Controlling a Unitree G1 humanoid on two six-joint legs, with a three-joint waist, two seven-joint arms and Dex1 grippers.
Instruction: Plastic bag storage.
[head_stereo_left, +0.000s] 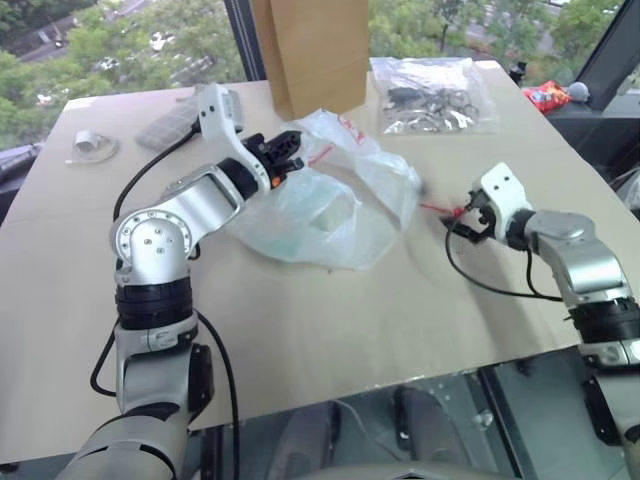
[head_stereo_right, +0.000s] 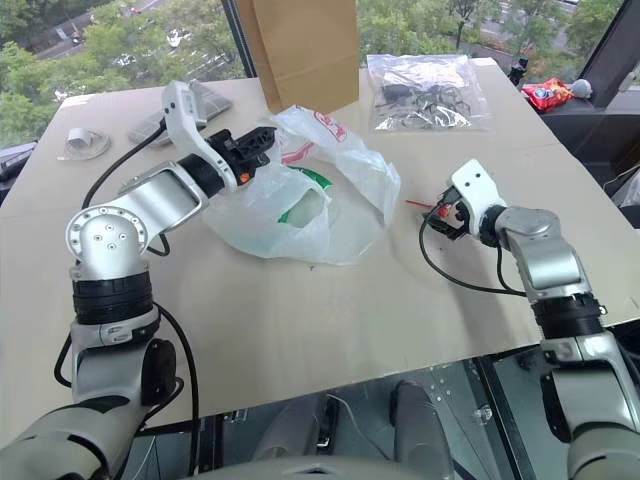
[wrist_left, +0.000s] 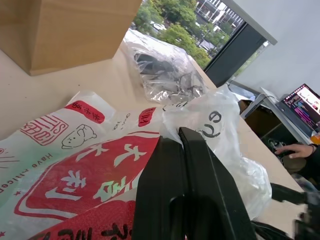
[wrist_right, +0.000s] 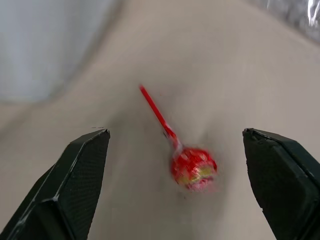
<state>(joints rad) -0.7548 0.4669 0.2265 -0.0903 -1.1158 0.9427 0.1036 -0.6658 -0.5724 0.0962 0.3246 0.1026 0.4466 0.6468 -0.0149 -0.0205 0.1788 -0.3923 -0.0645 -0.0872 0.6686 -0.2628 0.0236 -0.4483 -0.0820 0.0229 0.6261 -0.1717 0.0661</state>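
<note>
On the brown table (head_stereo_left: 300, 330), the left tool (head_stereo_left: 283, 160) is clenched on the upper edge of the plastic bag (head_stereo_left: 330, 205), which lies crumpled mid-table just in front of the tall brown paper bag (head_stereo_left: 310, 50). The bag is thin, translucent white, printed with red logos, something green showing through it, its long axis running toward the robot's right. Further right, the right tool (wrist_right: 175, 175) hangs with fingers spread wide over a red lollipop (wrist_right: 192, 167), near the bag's right end but apart; the left arm is nearer.
</note>
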